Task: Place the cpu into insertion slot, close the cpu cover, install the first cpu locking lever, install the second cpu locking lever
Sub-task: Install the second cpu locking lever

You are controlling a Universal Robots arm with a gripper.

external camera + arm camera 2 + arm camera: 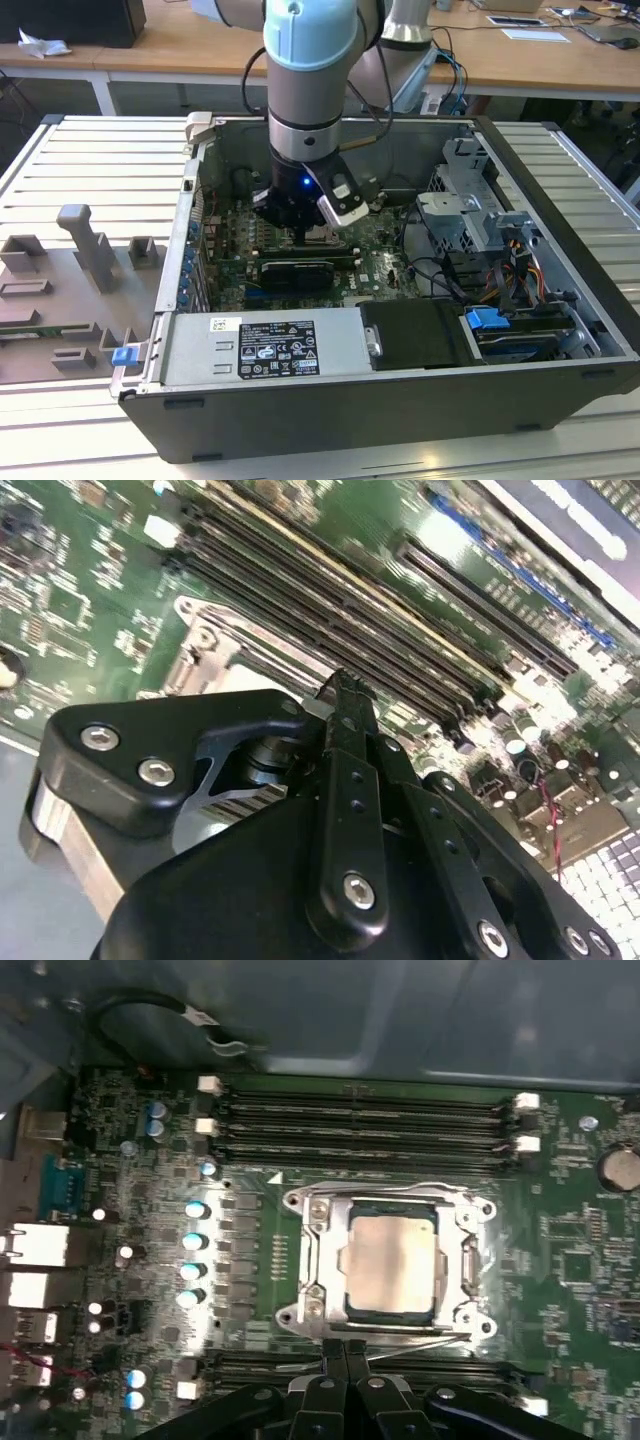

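The cpu (390, 1260), a dull silver-beige square, lies in the insertion slot (473, 1318) on the green board. The cpu cover (318, 1250), a silvery windowed frame, lies flat around it. A thin silvery locking lever wire (415, 1336) runs along the socket edge nearest my gripper (346, 1348). The black fingers are pressed together, their tips right at that edge and lever. In the second wrist view the gripper (341, 685) points at the socket's metal frame (210, 630). In the exterior view the gripper (308, 235) is low inside the computer case (560, 240), over the board.
Long black memory slots (360, 1125) lie on both sides of the socket. A row of blue capacitors (190, 1245) stands beside it. The power supply (265, 350), a drive cage (470, 215) and loose cables (500, 280) crowd the case. A grey fixture tray (70, 280) lies at the exterior view's left.
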